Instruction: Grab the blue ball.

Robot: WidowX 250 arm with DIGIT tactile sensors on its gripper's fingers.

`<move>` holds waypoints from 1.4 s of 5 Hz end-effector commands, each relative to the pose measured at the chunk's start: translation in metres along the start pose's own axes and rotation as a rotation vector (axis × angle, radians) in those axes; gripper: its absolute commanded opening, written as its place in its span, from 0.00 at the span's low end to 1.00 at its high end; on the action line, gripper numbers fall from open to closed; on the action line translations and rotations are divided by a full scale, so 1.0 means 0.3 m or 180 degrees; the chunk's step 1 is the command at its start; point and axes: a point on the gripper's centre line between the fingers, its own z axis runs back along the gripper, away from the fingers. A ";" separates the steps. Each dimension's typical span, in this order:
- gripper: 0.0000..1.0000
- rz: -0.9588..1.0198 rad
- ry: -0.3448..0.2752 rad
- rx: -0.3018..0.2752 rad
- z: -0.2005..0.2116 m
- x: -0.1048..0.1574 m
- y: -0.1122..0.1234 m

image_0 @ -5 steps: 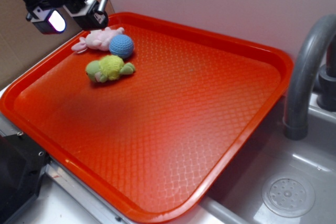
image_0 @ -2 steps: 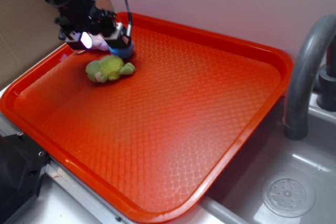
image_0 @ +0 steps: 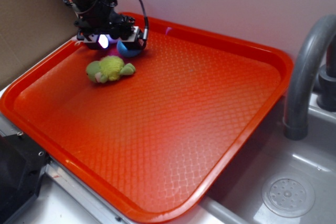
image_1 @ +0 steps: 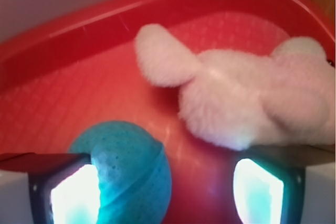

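The blue ball [image_0: 126, 49] lies on the red tray [image_0: 220, 45] near its far left corner, mostly covered by my gripper [image_0: 118, 42] in the exterior view. In the wrist view the ball [image_1: 131, 166] sits between my open fingers, pressed against the left glowing pad [image_1: 73, 195], with a gap to the right pad [image_1: 257, 192]. My gripper [image_1: 165, 195] is lowered around the ball and open. The pink plush toy [image_1: 247, 100] lies just behind the ball, close to the right finger.
A yellow-green crocheted turtle [image_0: 110, 68] lies on the tray just in front of the gripper. A grey faucet [image_0: 307, 72] and a sink with a drain [image_0: 289, 195] are to the right. A brown board [image_0: 26, 35] stands at the left.
My gripper has come down and to the right from the tray's far left edge, over the pink toy, and now straddles the blue ball. The turtle has not moved.
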 end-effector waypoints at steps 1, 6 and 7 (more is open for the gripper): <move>0.00 -0.0013 0.0091 -0.0038 -0.036 -0.059 -0.012; 0.00 -0.0511 0.0188 -0.0536 0.271 -0.137 -0.120; 0.00 -0.0941 -0.0083 -0.0468 0.469 -0.194 -0.218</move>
